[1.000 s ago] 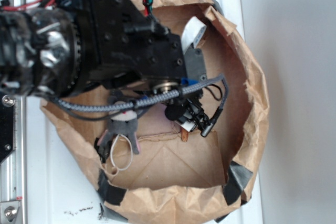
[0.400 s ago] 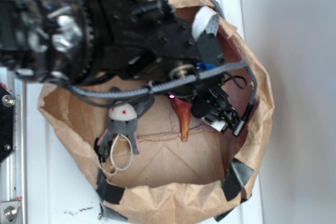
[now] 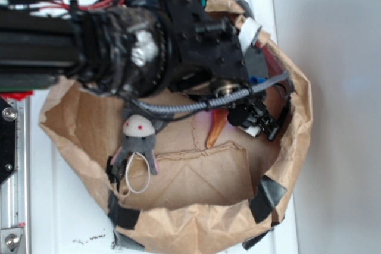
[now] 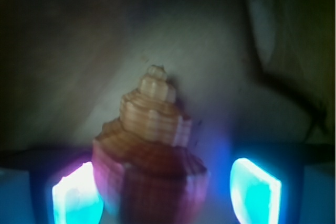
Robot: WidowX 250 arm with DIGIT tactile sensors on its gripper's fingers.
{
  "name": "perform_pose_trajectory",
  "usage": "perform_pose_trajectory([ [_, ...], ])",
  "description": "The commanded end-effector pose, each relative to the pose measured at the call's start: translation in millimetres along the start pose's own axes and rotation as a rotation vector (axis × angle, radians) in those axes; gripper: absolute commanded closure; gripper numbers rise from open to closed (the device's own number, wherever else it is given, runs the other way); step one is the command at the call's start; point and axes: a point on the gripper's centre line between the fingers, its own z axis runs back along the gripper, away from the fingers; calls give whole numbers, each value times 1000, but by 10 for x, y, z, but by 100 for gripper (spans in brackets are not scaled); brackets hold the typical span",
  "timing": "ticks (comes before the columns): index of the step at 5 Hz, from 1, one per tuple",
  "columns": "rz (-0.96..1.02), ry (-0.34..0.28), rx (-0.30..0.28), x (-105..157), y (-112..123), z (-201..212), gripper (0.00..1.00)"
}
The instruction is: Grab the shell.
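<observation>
On the white tabletop (image 3: 71,218) sits one crumpled brown paper bag (image 3: 196,230), and inside it lie two things: one grey plush mouse (image 3: 139,141) at the left, and to its right one orange-brown shell (image 3: 215,130), of which the exterior view shows only the tapering tail poking from beneath the black arm (image 3: 178,46). The wrist view shows what that arm hides: the ridged spire of the shell (image 4: 152,166) standing between two glowing pads (image 4: 255,190) of the hand (image 4: 167,195). The hand is spread wide, with a gap on the right side; contact on the left cannot be told.
</observation>
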Motion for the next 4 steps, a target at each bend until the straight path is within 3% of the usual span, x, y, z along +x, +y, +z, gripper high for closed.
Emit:
perform_pose_trajectory([
  [1, -38, -71, -6, 57, 50, -8, 100],
  [3, -42, -69, -46, 148, 124, 257, 100],
  [4, -100, -14, -105, 154, 193, 679, 100],
])
